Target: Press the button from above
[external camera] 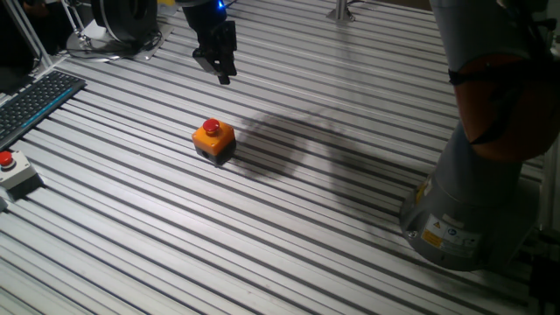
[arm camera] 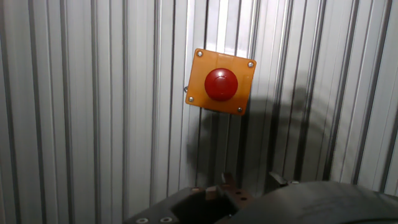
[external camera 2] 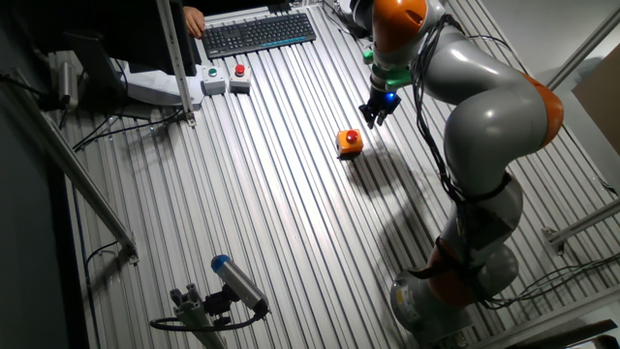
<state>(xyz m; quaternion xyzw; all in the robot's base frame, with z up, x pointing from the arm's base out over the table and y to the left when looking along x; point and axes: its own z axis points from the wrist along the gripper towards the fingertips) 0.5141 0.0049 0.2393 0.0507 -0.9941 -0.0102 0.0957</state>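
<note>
One hand (external camera: pixel 221 70) here, hanging in the air above the ribbed metal surface (external camera: pixel 332 227), fingers pointing down. The fingers are partly open, not pinched shut.

Just off to its side and lower down sits the button (external camera: pixel 213 128): round red cap on a little orange cube (external camera: pixel 215 138) with a dark base, flat on the surface and apart from the hand. From the hand view the red cap (arm camera: pixel 221 83) sits dead centre on the orange top, screws at the corners, nothing over it.

Further out, a keyboard (external camera 2: pixel 260 33) lies at the surface's edge, with another red button on a grey-white box (external camera: pixel 10 171) near it.
</note>
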